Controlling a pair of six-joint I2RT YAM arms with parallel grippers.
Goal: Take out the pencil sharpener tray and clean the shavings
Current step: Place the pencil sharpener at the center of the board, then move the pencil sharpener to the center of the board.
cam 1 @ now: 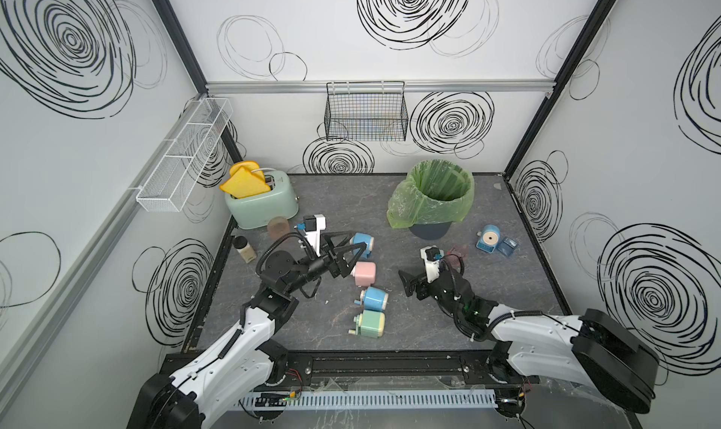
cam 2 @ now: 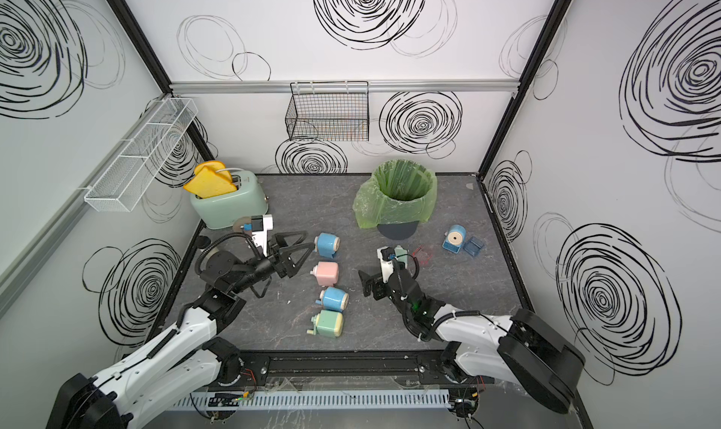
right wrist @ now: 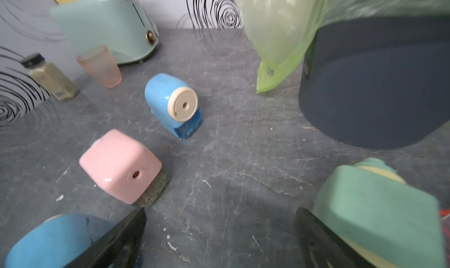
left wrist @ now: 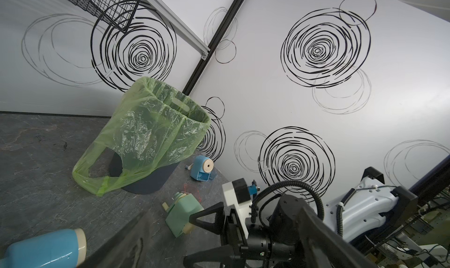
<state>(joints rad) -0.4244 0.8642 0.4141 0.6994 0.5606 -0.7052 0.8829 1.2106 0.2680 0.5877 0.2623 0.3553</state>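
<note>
My left tool (cam 1: 353,247) and right tool (cam 1: 405,283) hang spread and empty. From six o'clock to centre, the row of sharpeners (cam 1: 373,297) looks unemptied. I judge the tan specks under the pink sharpener (right wrist: 119,164) to be shavings (right wrist: 152,193). Toward two o'clock, the blue sharpener (cam 1: 489,240) stands with its tray (cam 1: 508,247) out beside it.

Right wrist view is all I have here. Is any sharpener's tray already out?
Observer: Yes. To the right of the bin, a blue sharpener stands with a blue tray out beside it.
Operator: What about the other arm?
Observer: The left hand is open and empty, close to the farthest sharpener of the middle row.
Operator: How long is that row?
Observer: Four. Outside your frame, a green sharpener ends it at the near side.
</note>
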